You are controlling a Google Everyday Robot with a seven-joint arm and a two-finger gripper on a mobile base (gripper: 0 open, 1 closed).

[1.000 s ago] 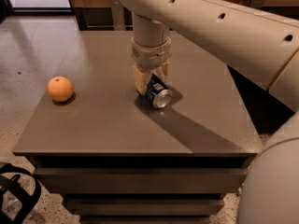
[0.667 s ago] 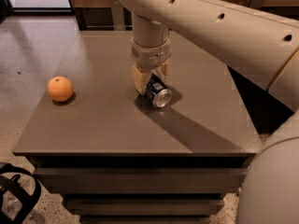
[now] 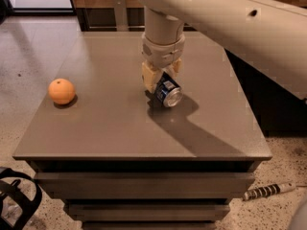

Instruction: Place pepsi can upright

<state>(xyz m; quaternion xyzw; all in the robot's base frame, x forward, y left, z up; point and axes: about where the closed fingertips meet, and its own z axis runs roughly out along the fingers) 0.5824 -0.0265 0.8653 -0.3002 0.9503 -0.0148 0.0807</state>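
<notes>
The pepsi can [image 3: 168,92] is dark blue with white markings. It is tilted over the middle of the grey table [image 3: 115,123], its silver end turned toward the front right and low to the tabletop. My gripper [image 3: 163,74] comes straight down from above and is shut on the can's upper part. One cream finger [image 3: 149,77] sits on the can's left side and the other behind it on the right. Whether the can's lower edge touches the table is hidden by its own shadow.
An orange [image 3: 62,91] lies on the left part of the table. My large cream arm [image 3: 240,28] spans the upper right. The table's front edge runs well below the can. A striped object [image 3: 266,191] lies on the floor at the right.
The gripper and the can have shifted slightly right and up. The orange has not moved.
</notes>
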